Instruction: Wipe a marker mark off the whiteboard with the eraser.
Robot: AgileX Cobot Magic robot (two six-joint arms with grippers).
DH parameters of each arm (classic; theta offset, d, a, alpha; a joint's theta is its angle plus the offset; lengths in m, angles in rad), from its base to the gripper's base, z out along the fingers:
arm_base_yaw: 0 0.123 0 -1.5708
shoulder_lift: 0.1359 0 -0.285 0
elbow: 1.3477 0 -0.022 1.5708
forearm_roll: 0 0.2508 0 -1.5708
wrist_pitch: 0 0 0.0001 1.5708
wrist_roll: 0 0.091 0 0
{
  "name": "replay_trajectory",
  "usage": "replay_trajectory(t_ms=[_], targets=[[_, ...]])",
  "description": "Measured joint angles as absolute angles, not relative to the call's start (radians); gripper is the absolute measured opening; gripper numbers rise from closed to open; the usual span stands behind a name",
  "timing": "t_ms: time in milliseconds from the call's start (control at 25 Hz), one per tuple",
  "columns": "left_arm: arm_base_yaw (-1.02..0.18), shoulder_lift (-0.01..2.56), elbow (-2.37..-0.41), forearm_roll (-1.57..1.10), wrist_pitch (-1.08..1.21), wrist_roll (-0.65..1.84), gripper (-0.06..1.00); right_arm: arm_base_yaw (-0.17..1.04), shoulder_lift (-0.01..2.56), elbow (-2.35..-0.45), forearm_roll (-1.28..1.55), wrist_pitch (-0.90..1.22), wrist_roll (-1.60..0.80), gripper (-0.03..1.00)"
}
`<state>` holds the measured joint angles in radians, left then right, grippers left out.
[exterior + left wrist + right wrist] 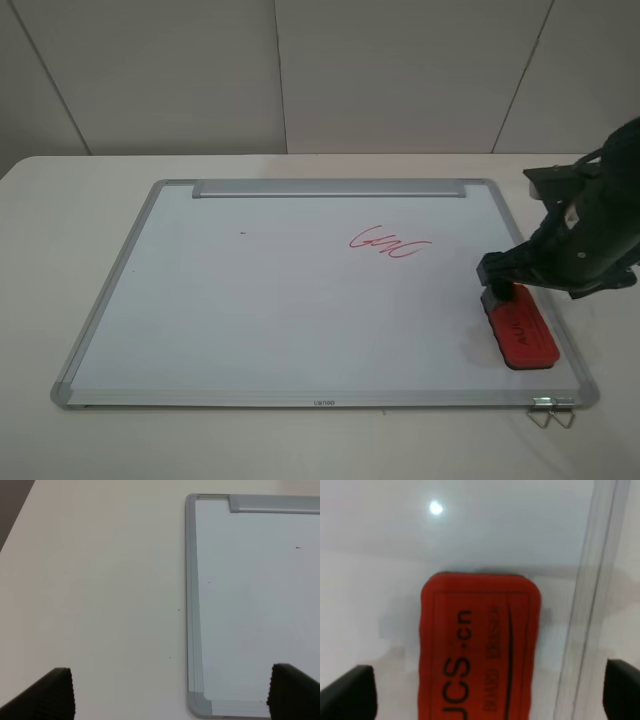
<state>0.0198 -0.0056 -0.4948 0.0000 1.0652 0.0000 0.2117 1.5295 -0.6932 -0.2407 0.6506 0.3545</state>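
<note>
The whiteboard (250, 300) lies flat on the table, its tray strip (330, 188) along the far edge. The looped "eeg" marker mark is not in view; only a red zigzag scribble starting with a "G" (390, 243) shows. The red eraser (522, 335) rests on the board near its right frame. My right gripper (500, 283) hovers over the eraser's far end. In the right wrist view the gripper (485, 692) is open, its fingers on either side of the eraser (480, 645) with gaps. My left gripper (172, 695) is open over the table beside the board's left frame (192, 605).
A small metal clip (550, 411) lies on the table by the board's near right corner. A tiny dark dot (243, 233) and a red speck (298, 547) sit on the board. White table (60, 220) surrounds the board; a wall stands behind.
</note>
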Motion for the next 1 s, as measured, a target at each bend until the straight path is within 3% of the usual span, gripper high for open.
replay_trajectory(t_ms=[320,720,1000], targets=[[0.020,-0.006,-0.495,0.000,1.065,0.000,0.77,-0.002,1.093,-0.692,-0.080,0.859,0.102,0.83],[0.020,-0.006,-0.495,0.000,1.065,0.000,0.77,-0.015,0.359,-0.692,-0.132,0.990,0.062,0.83],[0.020,-0.006,-0.495,0.000,1.065,0.000,0.77,-0.015,0.132,-0.692,-0.099,1.005,0.061,0.83]])
